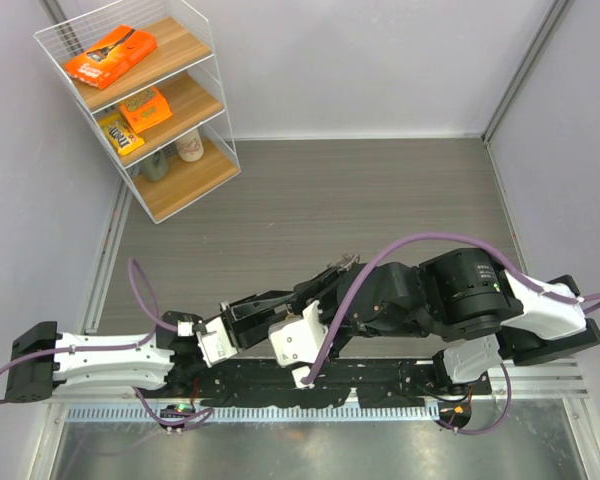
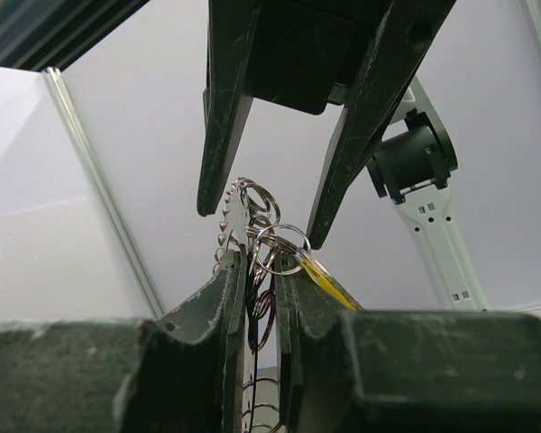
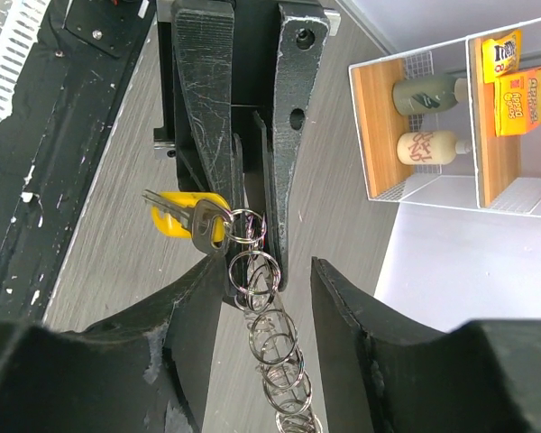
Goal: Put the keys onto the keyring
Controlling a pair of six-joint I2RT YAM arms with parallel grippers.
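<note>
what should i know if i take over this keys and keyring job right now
Left hand: shut on the keyring, which dangles from it.
Right hand: open, fingers either side of the chain of rings, gripping nothing.
Keys: both hang from the end ring by the left hand's tips.
Done: keys look threaded on, not fully certain.
Left: check that, then probably set it down.

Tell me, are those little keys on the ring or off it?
On, it seems: both keys dangle from a ring of the keyring.
</note>
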